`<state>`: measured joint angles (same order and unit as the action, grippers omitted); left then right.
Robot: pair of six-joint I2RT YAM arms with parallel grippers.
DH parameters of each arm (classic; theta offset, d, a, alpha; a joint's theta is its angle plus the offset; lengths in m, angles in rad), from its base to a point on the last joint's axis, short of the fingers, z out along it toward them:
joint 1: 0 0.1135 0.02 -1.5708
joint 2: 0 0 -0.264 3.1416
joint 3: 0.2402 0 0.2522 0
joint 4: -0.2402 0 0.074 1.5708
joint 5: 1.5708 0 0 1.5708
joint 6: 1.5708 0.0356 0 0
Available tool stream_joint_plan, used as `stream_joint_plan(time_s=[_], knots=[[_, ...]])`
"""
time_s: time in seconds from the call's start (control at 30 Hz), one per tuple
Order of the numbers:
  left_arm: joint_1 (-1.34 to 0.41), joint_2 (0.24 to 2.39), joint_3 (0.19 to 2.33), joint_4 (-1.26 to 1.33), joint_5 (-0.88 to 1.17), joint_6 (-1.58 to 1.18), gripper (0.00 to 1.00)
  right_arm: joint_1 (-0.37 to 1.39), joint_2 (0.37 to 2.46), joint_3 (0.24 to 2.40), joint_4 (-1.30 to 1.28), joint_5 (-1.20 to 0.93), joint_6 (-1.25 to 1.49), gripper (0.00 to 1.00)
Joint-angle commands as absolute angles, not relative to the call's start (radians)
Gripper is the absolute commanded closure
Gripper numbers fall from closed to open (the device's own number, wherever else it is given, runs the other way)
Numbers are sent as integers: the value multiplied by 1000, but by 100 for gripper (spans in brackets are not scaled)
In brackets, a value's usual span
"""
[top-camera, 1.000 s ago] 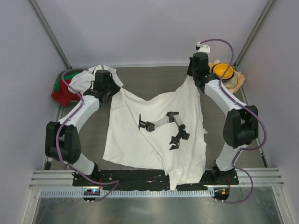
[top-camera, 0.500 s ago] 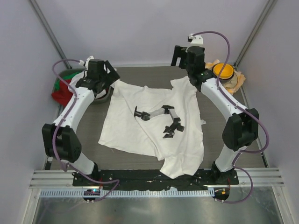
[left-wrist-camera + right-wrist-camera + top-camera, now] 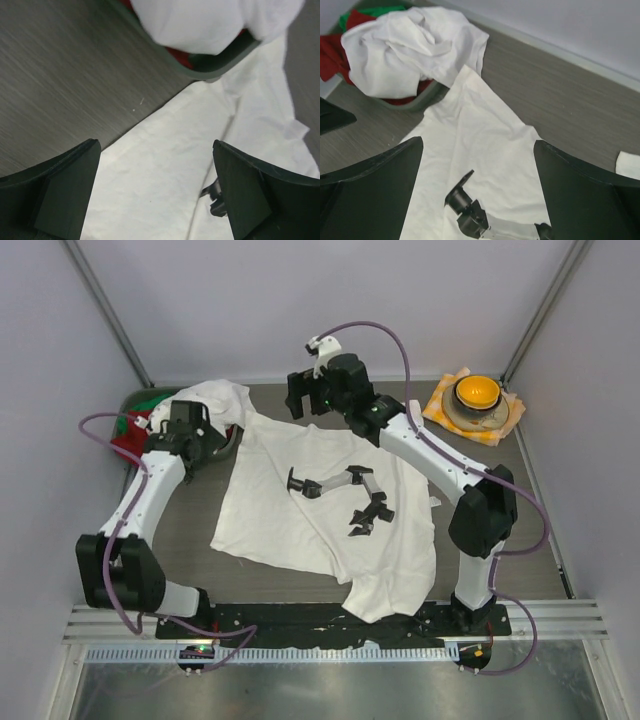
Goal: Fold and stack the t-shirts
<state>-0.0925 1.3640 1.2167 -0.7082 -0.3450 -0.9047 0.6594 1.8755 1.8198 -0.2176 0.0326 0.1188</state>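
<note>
**Both arms let go; shirt settled flat in the middle**

Half a second ago the right gripper (image 3: 305, 398) was at the upper right of the top view, close to the yellow bowl (image 3: 477, 392). It has now swung left to upper centre, above the far edge of the spread shirt (image 3: 320, 540). The left gripper (image 3: 205, 440) has dropped a little lower at the upper left, beside the bin (image 3: 210, 72). The spread shirt lies as it did half a second ago. A second ago both grippers were holding its far corners out wider.

On both grippers the jaws are spread wide with nothing between them, as each wrist view shows.

The spread shirt is cream-white and mostly flat, with soft wrinkles, and fills the middle of the table (image 3: 195, 520). Its upper-left corner reaches the bin, and its lower-right part bunches over the near edge. A black-and-grey jointed-arm figure (image 3: 345, 495) shows on its upper face. I cannot tell if this is a print.

There are two white shirts. The second, the crumpled shirt (image 3: 215, 400), is heaped in the bin at the upper left. It lies over one red garment (image 3: 130, 445) and one green garment (image 3: 150, 400). There are two nested bowls, on one checked cloth (image 3: 440, 412), at the upper right.
</note>
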Motion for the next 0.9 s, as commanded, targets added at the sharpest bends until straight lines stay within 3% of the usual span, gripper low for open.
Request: stream_joint_plan(time_s=[0.0, 0.33, 0.87], knots=[[-68, 1452, 1166, -710, -296, -1121, 0, 657, 1804, 1732, -222, 35, 115, 1], [-64, 1698, 1304, -661, -288, -1227, 0, 657, 1563, 1373, -127, 69, 103, 1], [-64, 1871, 1447, -712, -367, -1289, 0, 687, 1491, 1261, -118, 58, 140, 1]])
